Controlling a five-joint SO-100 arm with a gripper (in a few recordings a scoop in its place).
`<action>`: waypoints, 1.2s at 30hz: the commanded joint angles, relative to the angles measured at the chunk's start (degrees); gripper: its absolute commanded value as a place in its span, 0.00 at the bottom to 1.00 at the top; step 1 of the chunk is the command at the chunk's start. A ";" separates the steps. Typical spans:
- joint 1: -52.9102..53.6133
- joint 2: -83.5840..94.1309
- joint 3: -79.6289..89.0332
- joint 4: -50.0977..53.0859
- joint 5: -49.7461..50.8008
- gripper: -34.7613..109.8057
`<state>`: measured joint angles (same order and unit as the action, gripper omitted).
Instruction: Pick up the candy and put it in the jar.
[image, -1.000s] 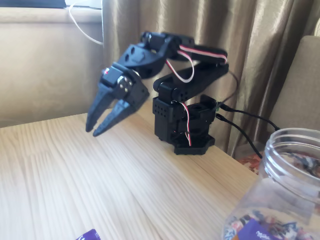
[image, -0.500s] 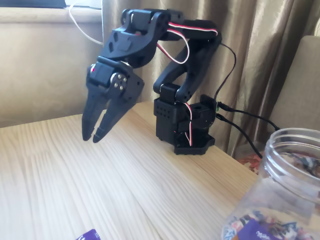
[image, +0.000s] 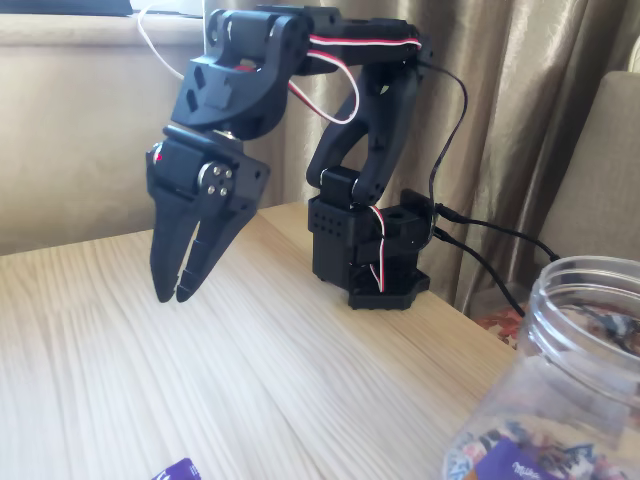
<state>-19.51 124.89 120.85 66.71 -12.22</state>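
So the arm (image: 360, 120) rears up taller now, and the gripper (image: 171, 296) swings from mid-left down toward the left of the frame, tips pointing almost straight down, fingers nearly together instead of slightly parted.

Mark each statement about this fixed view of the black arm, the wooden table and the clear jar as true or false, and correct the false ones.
1. The gripper hangs above the table with nothing between its fingers. True.
2. The jar has a lid screwed on. False: its wide mouth is open and the threaded rim is bare.
3. A purple candy lies at the bottom edge of the picture, on the table. True.
4. The gripper is touching the candy. False: it is well above it and apart from it.
5. The jar stands at the left of the picture. False: it is at the right, in the foreground.
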 joint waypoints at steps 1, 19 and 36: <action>-0.44 1.23 -1.49 -0.18 -5.10 0.30; 2.72 -11.87 -11.43 -2.81 -30.23 0.35; -7.29 -15.56 -12.74 -1.58 -42.98 0.38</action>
<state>-25.40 107.67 109.86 64.60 -54.32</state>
